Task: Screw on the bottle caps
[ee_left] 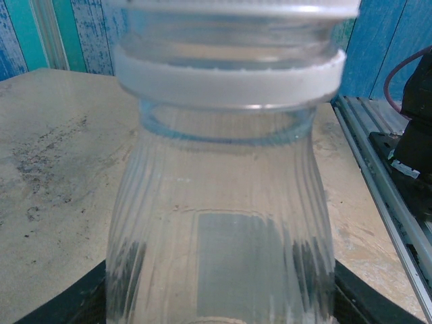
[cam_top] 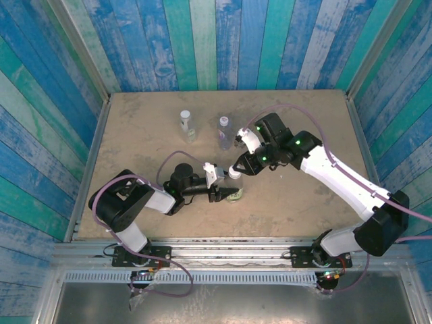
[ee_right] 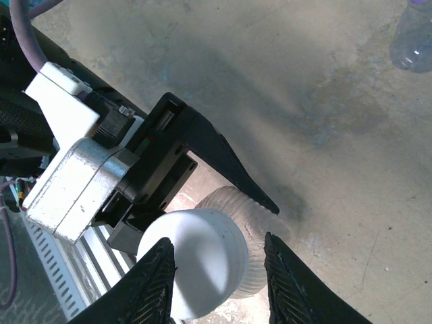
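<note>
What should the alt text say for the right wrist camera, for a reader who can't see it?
The right gripper has one jaw over a white cap sitting on a clear bottle; contact is unclear. The left gripper holds that bottle, over a tan table.

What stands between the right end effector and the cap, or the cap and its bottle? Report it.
Nothing visible stands in either gap. The right end effector has a finger over the white cap, which sits on the bottle held by the left end effector.
</note>
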